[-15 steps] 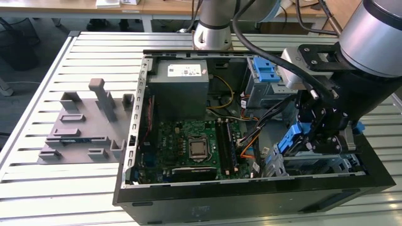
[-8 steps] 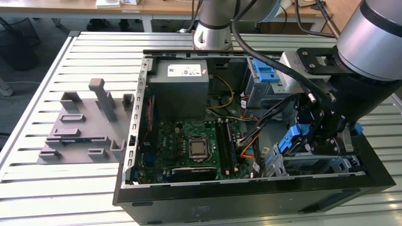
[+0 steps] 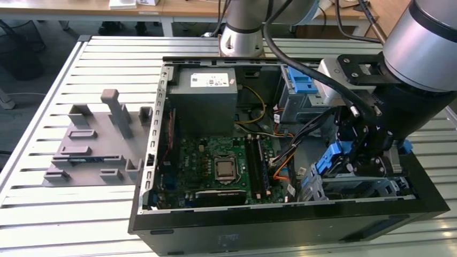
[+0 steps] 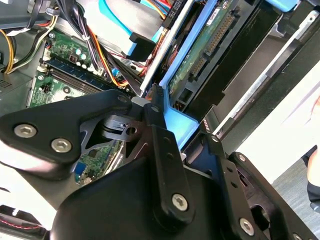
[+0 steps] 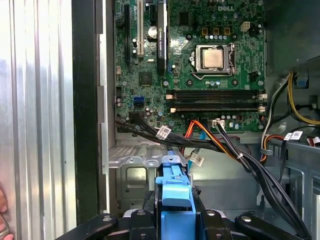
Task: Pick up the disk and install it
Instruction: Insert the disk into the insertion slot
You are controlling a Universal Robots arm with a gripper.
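My gripper (image 3: 366, 159) hangs over the exterior view's right end of the open computer case (image 3: 153, 160) and is shut on the disk (image 3: 330, 160). The disk stands on edge, and its blue rails show on both sides of the fingers. It hovers just above a metal drive cage (image 3: 357, 186) at the case's near corner. In the second wrist view the black fingers (image 4: 156, 117) clamp the blue rail, with the disk's (image 4: 202, 52) green circuit-board underside beyond them. In the first wrist view the disk's blue rail (image 5: 175, 192) sits in the gripper (image 5: 175, 215), above the cage (image 5: 134, 175).
Inside the case lie a green motherboard (image 3: 221, 166), a grey power-supply box (image 3: 207, 99) and bundles of cables (image 3: 289, 155). Another blue-railed bay (image 3: 300, 80) stands at the far end. A grey fixture plate (image 3: 93, 144) rests on the slatted table (image 3: 43, 225) at the exterior view's left.
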